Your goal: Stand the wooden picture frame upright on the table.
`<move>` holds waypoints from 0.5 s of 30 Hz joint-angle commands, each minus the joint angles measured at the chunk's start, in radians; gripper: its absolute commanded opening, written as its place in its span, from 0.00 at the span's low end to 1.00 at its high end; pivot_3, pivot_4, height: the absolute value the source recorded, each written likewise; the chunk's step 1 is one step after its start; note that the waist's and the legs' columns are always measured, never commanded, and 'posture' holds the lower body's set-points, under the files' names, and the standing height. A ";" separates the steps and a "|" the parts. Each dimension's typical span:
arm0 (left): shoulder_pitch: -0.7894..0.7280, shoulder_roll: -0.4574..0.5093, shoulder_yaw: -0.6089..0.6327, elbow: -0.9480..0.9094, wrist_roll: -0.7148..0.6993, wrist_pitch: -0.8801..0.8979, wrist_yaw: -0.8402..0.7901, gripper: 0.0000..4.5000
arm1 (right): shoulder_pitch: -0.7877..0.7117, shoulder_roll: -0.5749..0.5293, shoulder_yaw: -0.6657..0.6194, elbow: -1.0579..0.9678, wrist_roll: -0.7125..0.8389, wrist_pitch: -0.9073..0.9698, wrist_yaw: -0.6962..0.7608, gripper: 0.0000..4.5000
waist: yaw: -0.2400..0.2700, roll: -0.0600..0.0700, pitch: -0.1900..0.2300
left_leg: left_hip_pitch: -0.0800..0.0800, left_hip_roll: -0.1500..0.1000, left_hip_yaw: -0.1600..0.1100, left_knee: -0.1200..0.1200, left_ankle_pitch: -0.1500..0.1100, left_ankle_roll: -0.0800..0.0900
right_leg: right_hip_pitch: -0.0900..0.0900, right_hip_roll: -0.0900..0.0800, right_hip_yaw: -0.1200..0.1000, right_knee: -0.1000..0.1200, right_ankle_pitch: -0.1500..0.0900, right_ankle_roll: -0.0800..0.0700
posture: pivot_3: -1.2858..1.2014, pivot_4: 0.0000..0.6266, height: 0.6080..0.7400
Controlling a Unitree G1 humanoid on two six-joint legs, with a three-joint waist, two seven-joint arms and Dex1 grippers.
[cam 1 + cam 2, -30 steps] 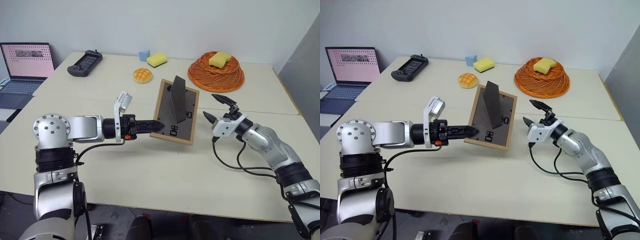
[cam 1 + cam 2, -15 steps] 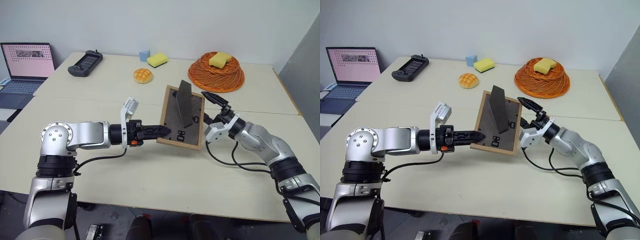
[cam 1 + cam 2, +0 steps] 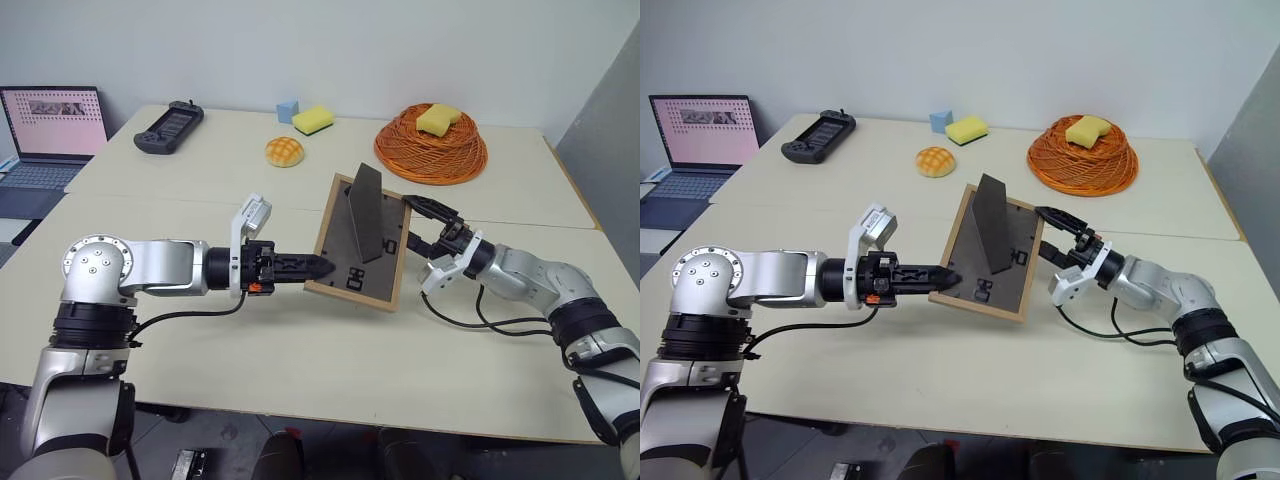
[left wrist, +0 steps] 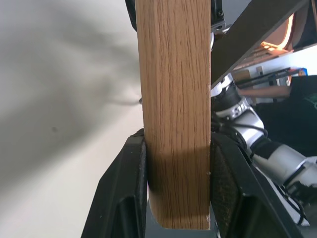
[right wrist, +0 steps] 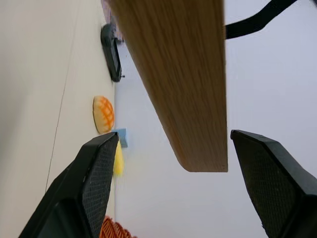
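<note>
The wooden picture frame (image 3: 360, 244) is tilted above the tabletop (image 3: 300, 350), dark grey back facing the camera, fold-out stand (image 3: 366, 212) projecting from the back. No legible writing shows on the back.

The left gripper (image 3: 325, 266) pinches the frame's lower left edge; in the left wrist view both fingers (image 4: 124, 198) press against the wood (image 4: 176, 114).

The right gripper (image 3: 428, 224) is spread, one finger on each side of the frame's right edge, apart from the wood in the right wrist view (image 5: 183, 74).

Farther back: an orange bun (image 3: 285, 151), a yellow sponge (image 3: 314, 120), a blue block (image 3: 288, 110), an orange coiled cord (image 3: 432, 145), a black handheld controller (image 3: 168, 126) and a laptop (image 3: 50, 130).
</note>
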 commanded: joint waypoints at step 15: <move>-0.027 0.050 -0.029 -0.007 -0.036 -0.004 -0.101 0.29 | -0.008 -0.049 0.000 -0.156 -0.062 -0.100 -0.106 0.86 | 0.000 0.000 0.000 | 0.000 0.000 -0.001 0.002 0.000 0.001 | 0.000 0.000 0.000 0.000 0.000 0.000 | 0.52 0.24 1.00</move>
